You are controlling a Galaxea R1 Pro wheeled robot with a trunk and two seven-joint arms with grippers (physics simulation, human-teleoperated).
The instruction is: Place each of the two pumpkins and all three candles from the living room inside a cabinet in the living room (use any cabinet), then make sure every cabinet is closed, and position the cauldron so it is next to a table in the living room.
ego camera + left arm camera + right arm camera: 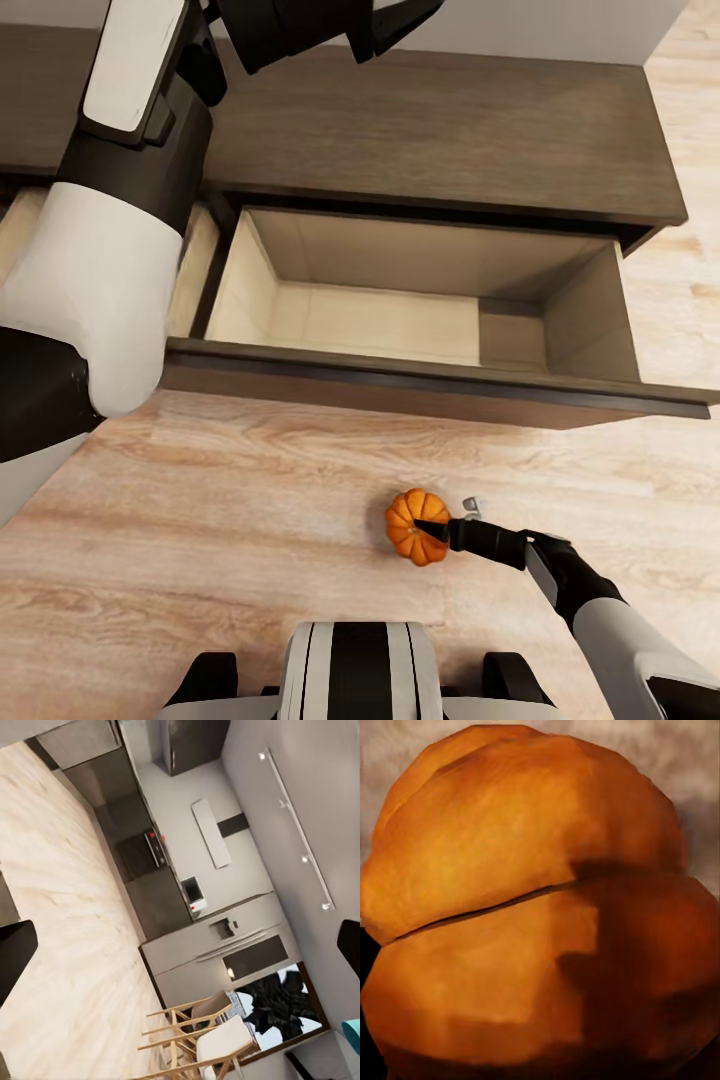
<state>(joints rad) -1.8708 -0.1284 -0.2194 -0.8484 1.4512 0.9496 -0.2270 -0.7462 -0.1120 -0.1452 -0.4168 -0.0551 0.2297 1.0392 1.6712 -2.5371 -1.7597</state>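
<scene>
No legible text, label, brand, number or sign observed on any surface; the kitchen appliances in the left wrist view are too small and blurred to read.

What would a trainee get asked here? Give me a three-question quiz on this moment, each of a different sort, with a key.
1. True or false: the open drawer of the cabinet already holds a pumpkin.
2. Multiple choice: the pumpkin is
A. on the cabinet top
B. at the right end effector, above the wooden floor
C. inside the drawer
3. Fill in: the open drawer's inner lining is pale ____.

Key: 1 false, the part of the drawer in view is empty. 2 B, a dark finger lies across the pumpkin, which fills the right wrist view. 3 beige.
</scene>
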